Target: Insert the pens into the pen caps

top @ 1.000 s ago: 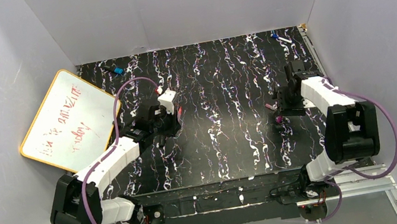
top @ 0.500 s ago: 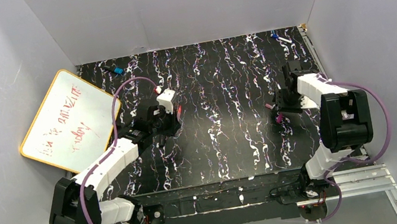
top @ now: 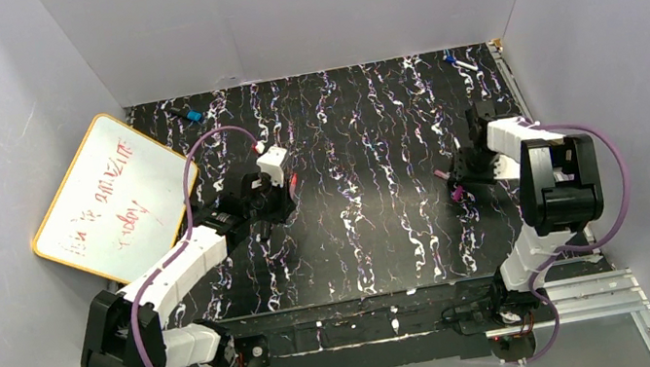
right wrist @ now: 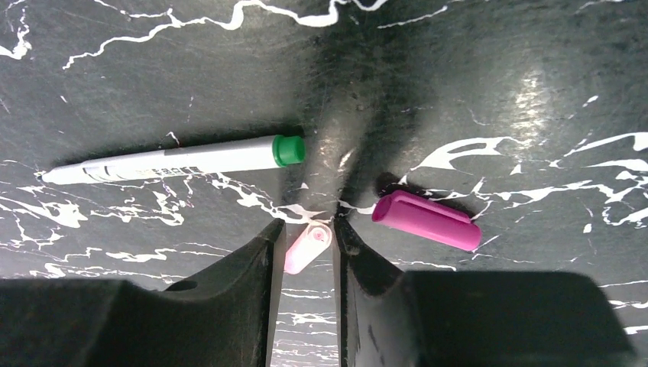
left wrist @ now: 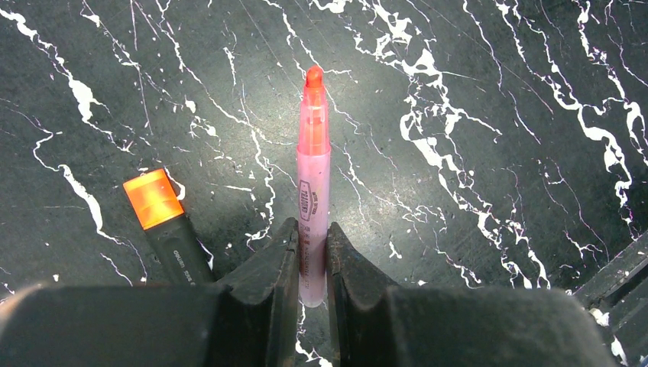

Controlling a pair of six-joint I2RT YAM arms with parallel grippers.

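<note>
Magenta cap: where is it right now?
In the right wrist view, the magenta cap lies on the table, picture-right of the right arm's fingers, opposite the green-ended white pen.

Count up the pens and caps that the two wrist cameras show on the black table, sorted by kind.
Pens: 3 (pink pen with orange tip, black pen with orange end, white pen with green end)
Caps: 1 (magenta cap)
Kind unclear: 1 (pale pink piece)
Total: 5
</note>
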